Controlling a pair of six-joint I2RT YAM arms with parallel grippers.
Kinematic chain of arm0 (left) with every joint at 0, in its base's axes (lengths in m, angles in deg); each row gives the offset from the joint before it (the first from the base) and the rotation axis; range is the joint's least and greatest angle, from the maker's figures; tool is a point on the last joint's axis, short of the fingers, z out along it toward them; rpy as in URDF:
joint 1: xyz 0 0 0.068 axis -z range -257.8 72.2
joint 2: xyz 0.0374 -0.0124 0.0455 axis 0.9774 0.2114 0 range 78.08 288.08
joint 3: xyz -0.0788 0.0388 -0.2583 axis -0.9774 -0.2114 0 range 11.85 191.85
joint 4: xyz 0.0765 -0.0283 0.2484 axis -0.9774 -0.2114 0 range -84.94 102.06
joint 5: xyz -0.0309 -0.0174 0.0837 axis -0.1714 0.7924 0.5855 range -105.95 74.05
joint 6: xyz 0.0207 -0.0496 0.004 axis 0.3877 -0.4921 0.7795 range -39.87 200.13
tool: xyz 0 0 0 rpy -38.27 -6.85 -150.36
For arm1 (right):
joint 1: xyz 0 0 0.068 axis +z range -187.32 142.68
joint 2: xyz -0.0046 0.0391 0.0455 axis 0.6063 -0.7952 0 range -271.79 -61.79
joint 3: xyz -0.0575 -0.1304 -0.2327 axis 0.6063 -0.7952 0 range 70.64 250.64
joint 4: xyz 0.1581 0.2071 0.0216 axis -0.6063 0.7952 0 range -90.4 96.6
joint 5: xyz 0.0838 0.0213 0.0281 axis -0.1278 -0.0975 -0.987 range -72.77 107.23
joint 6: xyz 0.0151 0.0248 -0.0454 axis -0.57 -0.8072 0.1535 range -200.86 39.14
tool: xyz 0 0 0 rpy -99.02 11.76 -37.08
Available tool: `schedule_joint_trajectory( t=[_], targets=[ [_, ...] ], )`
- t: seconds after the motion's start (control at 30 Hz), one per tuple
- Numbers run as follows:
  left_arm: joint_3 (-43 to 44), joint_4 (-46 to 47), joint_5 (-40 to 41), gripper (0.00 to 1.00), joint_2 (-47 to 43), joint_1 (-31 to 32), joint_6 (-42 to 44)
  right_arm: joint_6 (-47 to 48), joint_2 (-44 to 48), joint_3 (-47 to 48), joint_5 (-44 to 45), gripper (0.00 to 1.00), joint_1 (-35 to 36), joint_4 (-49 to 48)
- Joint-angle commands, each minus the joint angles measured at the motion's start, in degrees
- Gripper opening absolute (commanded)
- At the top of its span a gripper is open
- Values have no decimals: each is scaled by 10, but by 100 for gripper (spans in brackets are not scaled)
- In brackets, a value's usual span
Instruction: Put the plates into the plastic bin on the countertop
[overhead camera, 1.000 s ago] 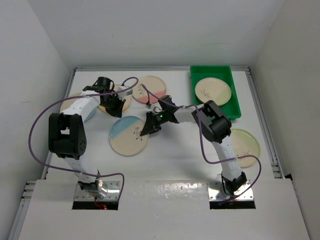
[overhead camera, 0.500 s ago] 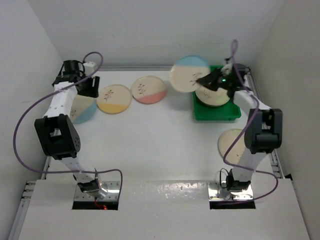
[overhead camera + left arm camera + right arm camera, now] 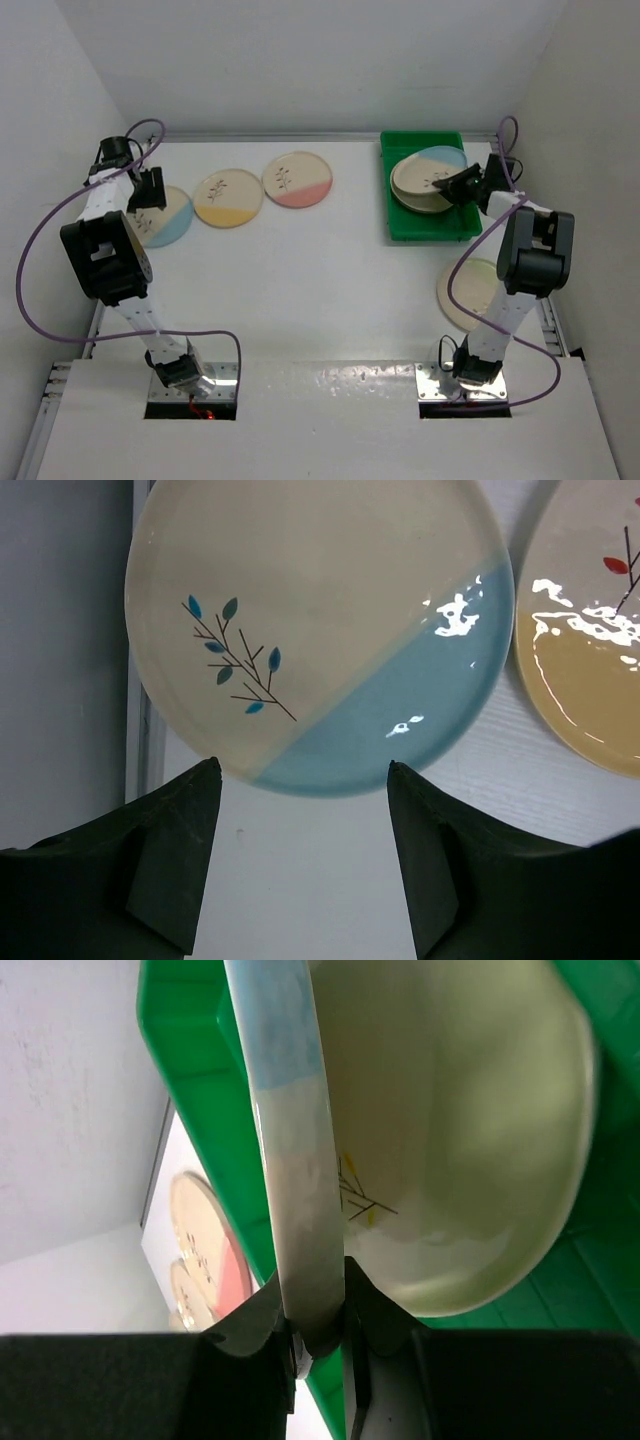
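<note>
My right gripper (image 3: 462,186) (image 3: 315,1332) is shut on the rim of a cream plate with a blue segment (image 3: 428,168) (image 3: 288,1150). That plate hangs tilted over another plate (image 3: 470,1140) lying in the green plastic bin (image 3: 432,229) (image 3: 190,1080). My left gripper (image 3: 150,192) (image 3: 303,770) is open above the countertop (image 3: 320,270) at the far left. Just beyond its fingertips a second blue-segment plate (image 3: 168,216) (image 3: 320,630) lies flat, with nothing between the fingers. A yellow plate (image 3: 228,197) (image 3: 590,660) and a pink plate (image 3: 297,179) (image 3: 215,1250) lie to its right.
One more cream plate (image 3: 478,298) lies at the right edge, partly hidden behind the right arm. White walls close in the table at the back and both sides. Purple cables loop off both arms.
My right arm carried the blue-segment plate from mid-table over to the bin and lowered it onto the plate there. My left gripper left the yellow plate, swung far left and opened.
</note>
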Motion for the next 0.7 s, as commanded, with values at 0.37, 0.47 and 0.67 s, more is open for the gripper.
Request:
schedule_joint_trajectory(
  t=[0.37, 0.47, 0.67],
  targets=[
    [-33, 24, -19, 71, 15, -54, 2, 41, -1, -19, 32, 36, 18, 67],
    [-26, 24, -32, 71, 27, -60, 9, 53, -11, -5, 49, 37, 16, 97],
    [-15, 24, -58, 75, 32, -65, 15, 93, -19, 35, 90, 58, 20, 179]
  ],
)
